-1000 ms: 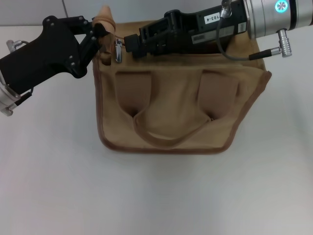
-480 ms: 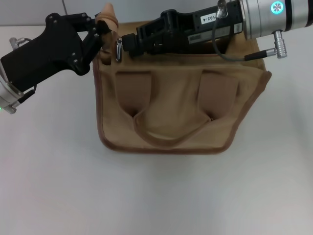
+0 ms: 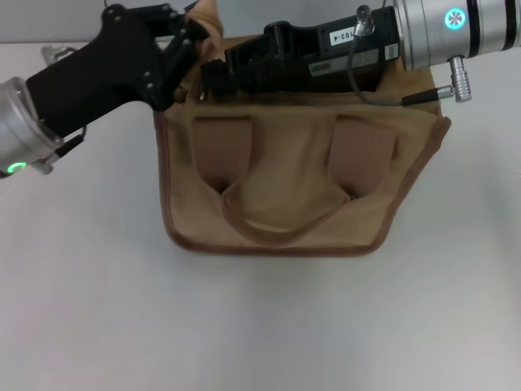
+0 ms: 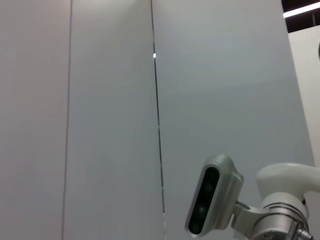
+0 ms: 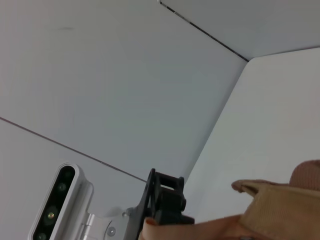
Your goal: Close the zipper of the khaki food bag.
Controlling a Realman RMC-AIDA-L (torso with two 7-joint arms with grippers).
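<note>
The khaki food bag [image 3: 285, 175] lies in the middle of the white table, handles toward me. My left gripper [image 3: 194, 34] is at the bag's far left corner, shut on the tan fabric end tab [image 3: 207, 15] and holding it raised. It also shows in the right wrist view [image 5: 164, 202] with tan fabric [image 5: 280, 200] beside it. My right gripper [image 3: 213, 75] reaches in from the right along the bag's top edge, its tip at the left end of the zipper track [image 3: 326, 88]. The silver pull tab is hidden behind the fingers.
The white table [image 3: 260, 326] surrounds the bag, with a grey wall behind. The right arm's silver wrist [image 3: 448, 28] and its cable [image 3: 383, 94] hang over the bag's far right side. The left wrist view shows only wall and the right arm's camera [image 4: 212, 200].
My left gripper has moved right and up, lifting the bag's end tab. The silver pull tab, visible before at the bag's left end, is now covered. The right gripper has barely shifted.
</note>
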